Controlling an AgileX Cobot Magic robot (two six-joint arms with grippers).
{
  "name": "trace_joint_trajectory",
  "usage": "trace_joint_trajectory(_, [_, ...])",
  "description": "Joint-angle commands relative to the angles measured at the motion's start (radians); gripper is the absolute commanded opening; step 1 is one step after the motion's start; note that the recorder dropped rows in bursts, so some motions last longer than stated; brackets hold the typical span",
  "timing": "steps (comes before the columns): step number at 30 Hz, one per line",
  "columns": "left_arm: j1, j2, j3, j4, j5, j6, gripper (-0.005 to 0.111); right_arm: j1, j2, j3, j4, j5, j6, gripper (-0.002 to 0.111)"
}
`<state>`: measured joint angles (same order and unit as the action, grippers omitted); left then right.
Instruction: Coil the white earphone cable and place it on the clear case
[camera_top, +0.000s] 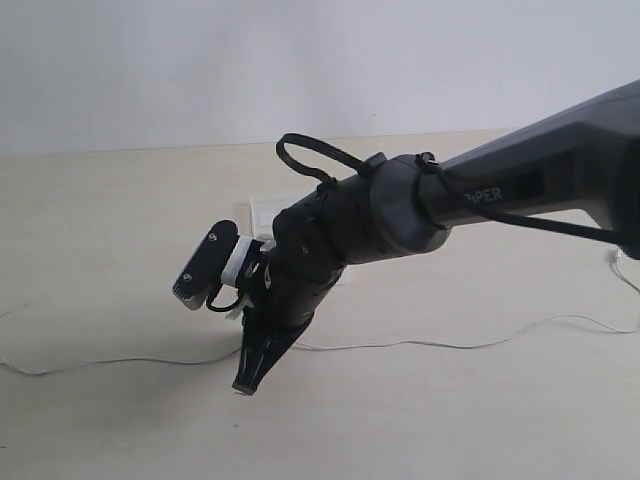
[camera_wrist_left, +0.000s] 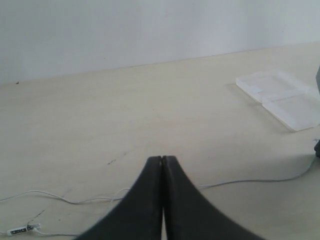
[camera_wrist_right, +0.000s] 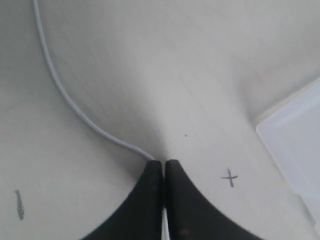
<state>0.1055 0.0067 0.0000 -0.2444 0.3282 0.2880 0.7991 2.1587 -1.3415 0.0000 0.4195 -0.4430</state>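
Observation:
The white earphone cable (camera_top: 110, 360) lies stretched along the table from the left edge to the right. My right gripper (camera_top: 245, 385) has reached across the middle and points down at it, jaws shut. In the right wrist view the cable (camera_wrist_right: 60, 85) curves in and runs between the two fingertips, held in the jaws. The clear case (camera_top: 262, 212) sits behind the right arm, mostly hidden; it also shows as the case (camera_wrist_right: 295, 145) and the case (camera_wrist_left: 280, 97). My left gripper (camera_wrist_left: 163, 159) is shut on nothing, with the cable (camera_wrist_left: 250, 181) passing behind it and the inline remote (camera_wrist_left: 20, 230) nearby.
The right arm (camera_top: 520, 190) stretches from the right edge across the pale table (camera_top: 120, 200). A pen cross (camera_wrist_right: 230, 177) and a dark smudge (camera_wrist_right: 19, 204) mark the tabletop. A white wall (camera_top: 300, 60) stands behind the table.

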Motion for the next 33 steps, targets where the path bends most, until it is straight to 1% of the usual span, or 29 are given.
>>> trace_joint_trajectory(1, [0.003,-0.007,0.000,-0.001,-0.004,-0.006,0.000,-0.003,-0.008,-0.001,0.000,0.020,-0.002,0.000])
trace_joint_trajectory(10, [0.003,-0.007,0.000,-0.001,-0.004,-0.006,0.000,-0.003,-0.053,-0.001,0.000,0.011,0.027,0.000])
trace_joint_trajectory(23, [0.003,-0.007,0.000,-0.001,-0.004,-0.006,0.000,0.000,-0.148,-0.001,0.071,-0.041,0.023,0.000])
trace_joint_trajectory(27, [0.003,-0.007,0.000,-0.001,-0.004,-0.006,0.000,0.004,-0.212,-0.005,0.082,-0.085,0.050,0.000])
trace_joint_trajectory(33, [0.003,-0.007,0.000,-0.001,-0.004,-0.006,0.000,0.004,-0.345,-0.065,0.082,-0.030,0.096,0.000])
